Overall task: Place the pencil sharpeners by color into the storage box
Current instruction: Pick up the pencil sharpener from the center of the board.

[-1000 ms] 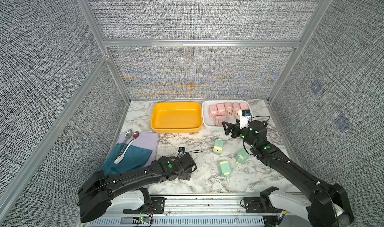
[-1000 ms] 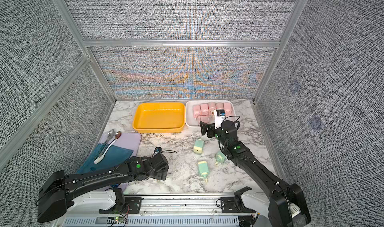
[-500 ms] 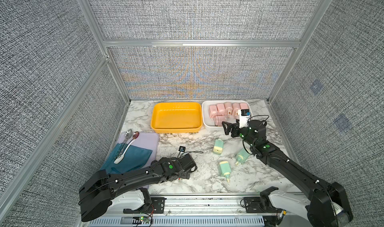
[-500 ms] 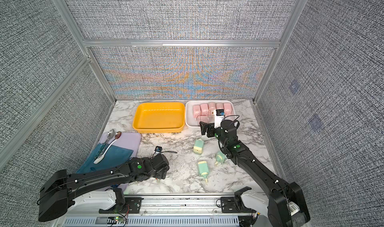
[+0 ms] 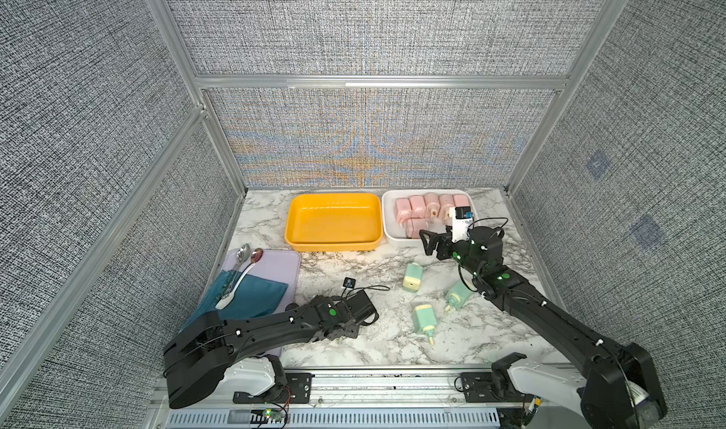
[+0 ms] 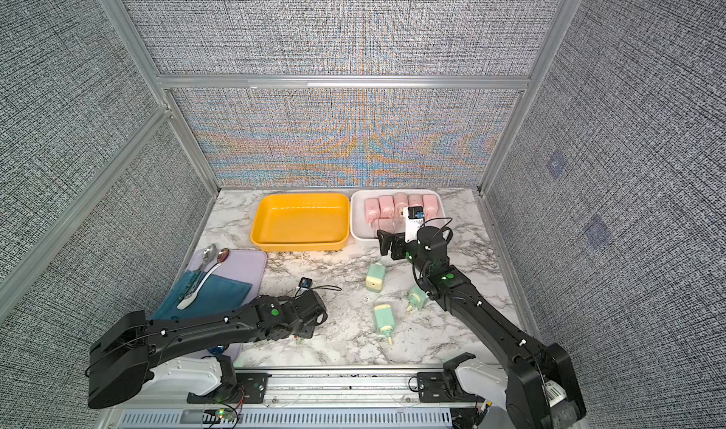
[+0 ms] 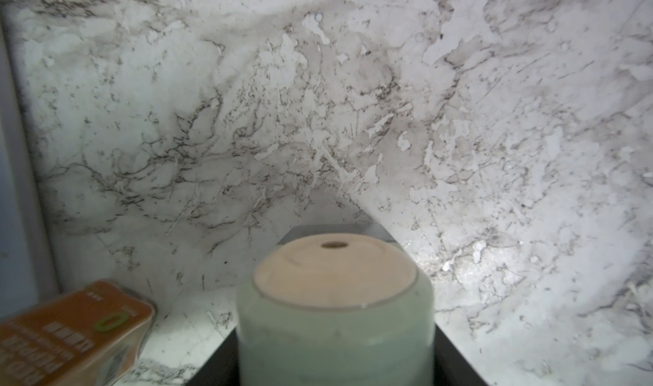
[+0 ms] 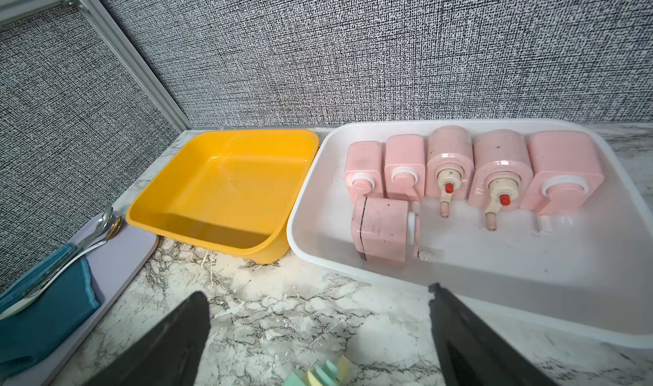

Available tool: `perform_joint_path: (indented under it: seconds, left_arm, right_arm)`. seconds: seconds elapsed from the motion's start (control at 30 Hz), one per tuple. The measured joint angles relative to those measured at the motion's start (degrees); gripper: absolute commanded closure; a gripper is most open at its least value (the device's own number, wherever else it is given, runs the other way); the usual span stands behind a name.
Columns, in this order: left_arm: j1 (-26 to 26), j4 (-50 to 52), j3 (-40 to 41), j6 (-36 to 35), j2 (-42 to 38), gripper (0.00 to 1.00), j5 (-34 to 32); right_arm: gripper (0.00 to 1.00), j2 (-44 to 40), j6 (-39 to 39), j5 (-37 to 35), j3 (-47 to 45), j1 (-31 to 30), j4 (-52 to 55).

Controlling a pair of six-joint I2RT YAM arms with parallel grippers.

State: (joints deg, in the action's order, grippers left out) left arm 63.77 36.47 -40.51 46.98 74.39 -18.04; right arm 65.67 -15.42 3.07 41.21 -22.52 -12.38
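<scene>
Several pink pencil sharpeners (image 5: 428,207) (image 8: 448,165) lie in the white storage box (image 5: 396,239) (image 8: 318,260) at the back right. Beside it, the yellow storage box (image 5: 334,246) (image 8: 212,239) holds nothing. Three mint green pencil sharpeners (image 5: 412,282) (image 5: 457,295) (image 5: 424,319) lie on the marble; both top views show them (image 6: 375,276). My left gripper (image 5: 349,329) (image 7: 334,331) points down near the front, closing on a mint green sharpener (image 7: 334,317) with a cream end. In front of the white box, my right gripper (image 5: 432,244) (image 8: 318,317) is open and holds nothing.
A lavender tray (image 5: 279,266) with a teal cloth (image 5: 251,297) and spoons (image 5: 243,256) lies at the left. In the left wrist view an orange-brown packet (image 7: 70,331) lies beside the sharpener. Grey fabric walls and metal posts close in three sides.
My left gripper's jaws have closed in on the mint green sharpener, and that arm has shifted slightly. The right arm has stayed almost still with its jaws wide.
</scene>
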Motion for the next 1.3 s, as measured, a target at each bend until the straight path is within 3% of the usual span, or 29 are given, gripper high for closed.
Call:
perform_joint_path:
  seconds: [0.13, 0.23, 0.27, 0.3, 0.63, 0.87, 1.3]
  left_arm:
    - [0.0, 0.3, -1.0, 0.2, -0.3, 0.56, 0.0]
    - [0.0, 1.0, -3.2, 0.2, 0.5, 0.71, 0.0]
    - [0.0, 1.2, -4.3, 0.1, 1.0, 0.82, 0.0]
    - [0.0, 1.5, -5.5, -0.1, 1.5, 0.99, 0.0]
    - [-0.5, 3.3, -18.9, -5.0, 9.0, 1.0, -0.9]
    - [-3.7, 4.4, -26.3, -7.7, 12.0, 1.0, -3.0]
    - [-14.3, -1.9, -39.3, -10.3, 20.8, 1.0, -5.5]
  right_arm:
    - [0.01, 0.2, 0.1, 0.0, 0.0, 0.0, 0.0]
    - [0.01, 0.8, 0.1, 0.7, 0.1, 0.0, 0.0]
    - [0.01, 1.0, 0.1, 1.4, 0.1, 0.0, -0.2]
    - [0.01, 1.4, 0.1, 2.1, 0.1, 0.0, -0.5]
    - [0.01, 4.6, -5.5, -0.2, -0.5, -0.3, -7.8]
    - [0.01, 6.5, -8.3, -0.6, 0.4, -0.4, -10.5]
    - [0.01, 7.0, -14.0, -5.0, 1.5, -0.4, -10.1]
